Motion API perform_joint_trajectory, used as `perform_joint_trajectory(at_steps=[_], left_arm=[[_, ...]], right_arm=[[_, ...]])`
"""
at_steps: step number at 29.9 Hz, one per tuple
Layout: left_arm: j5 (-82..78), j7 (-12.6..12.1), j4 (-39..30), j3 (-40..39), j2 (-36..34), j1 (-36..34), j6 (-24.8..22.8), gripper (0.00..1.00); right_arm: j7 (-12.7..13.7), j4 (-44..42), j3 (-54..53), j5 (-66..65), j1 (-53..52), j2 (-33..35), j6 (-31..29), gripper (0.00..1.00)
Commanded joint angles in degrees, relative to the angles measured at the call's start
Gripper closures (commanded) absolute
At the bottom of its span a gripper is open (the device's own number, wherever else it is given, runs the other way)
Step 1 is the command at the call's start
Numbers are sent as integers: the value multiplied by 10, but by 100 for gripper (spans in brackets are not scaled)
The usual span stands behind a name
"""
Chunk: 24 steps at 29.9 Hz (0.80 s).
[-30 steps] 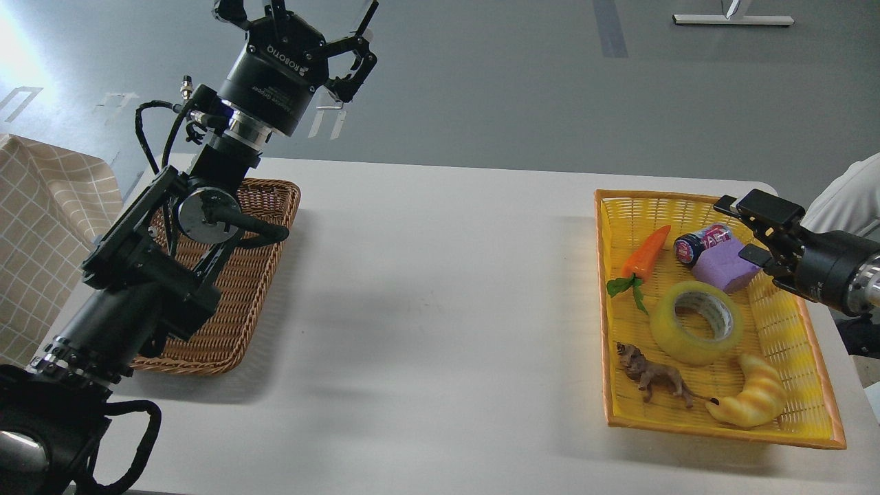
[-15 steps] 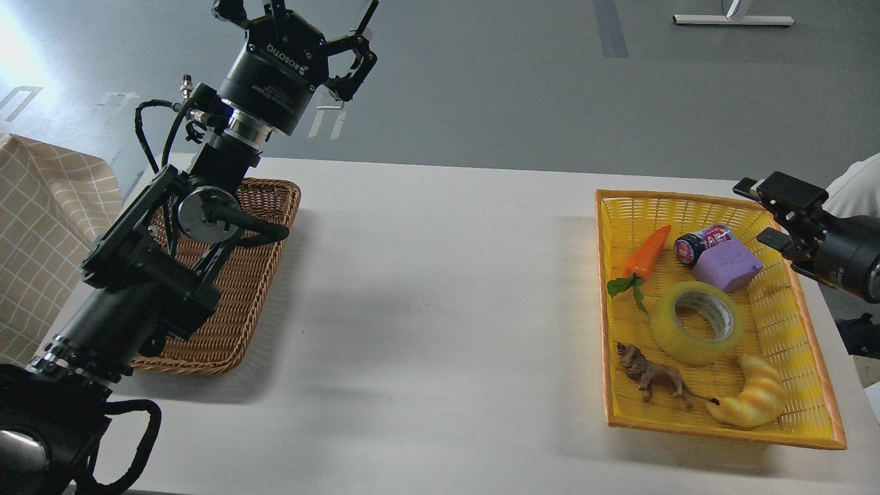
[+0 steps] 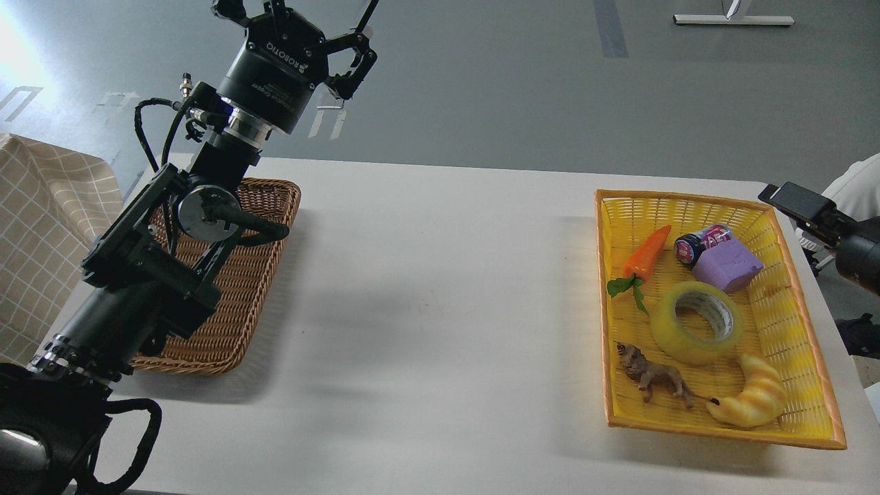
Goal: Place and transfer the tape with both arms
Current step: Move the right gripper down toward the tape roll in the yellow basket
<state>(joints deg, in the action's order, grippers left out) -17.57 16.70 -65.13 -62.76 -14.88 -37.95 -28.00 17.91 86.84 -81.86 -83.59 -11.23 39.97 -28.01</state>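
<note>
Yellow tape lies well below right pincer.

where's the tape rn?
Head view, right side: the tape lies flat in the yellow basket, between the purple block and the croissant toy, toy lion at its lower left.

Bare table between baskets (wide).

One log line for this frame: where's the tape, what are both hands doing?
tape: flat in yellow basket, untouched | left hand: raised, open, empty | right hand: beside basket, empty
</note>
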Motion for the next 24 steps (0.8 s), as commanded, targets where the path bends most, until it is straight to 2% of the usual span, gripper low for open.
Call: perform_joint_trajectory(at_steps=[1, 4, 11, 17, 24], left_arm=[[0, 1, 0, 0, -1, 0, 0, 2], [0, 0, 0, -1, -1, 0, 0, 2], [0, 0, 0, -2, -1, 0, 0, 2], [0, 1, 0, -2, 0, 0, 0, 2], [0, 1, 0, -3, 1, -1, 0, 2]], right_arm=[[-2, 3, 6, -49, 0, 8, 0, 0], [-14, 3, 25, -58, -4, 19, 0, 0], [-79, 2, 57, -58, -8, 58, 0, 0], [-89, 5, 95, -60, -13, 111, 0, 0], [-92, 12, 102, -62, 0, 135, 0, 1]])
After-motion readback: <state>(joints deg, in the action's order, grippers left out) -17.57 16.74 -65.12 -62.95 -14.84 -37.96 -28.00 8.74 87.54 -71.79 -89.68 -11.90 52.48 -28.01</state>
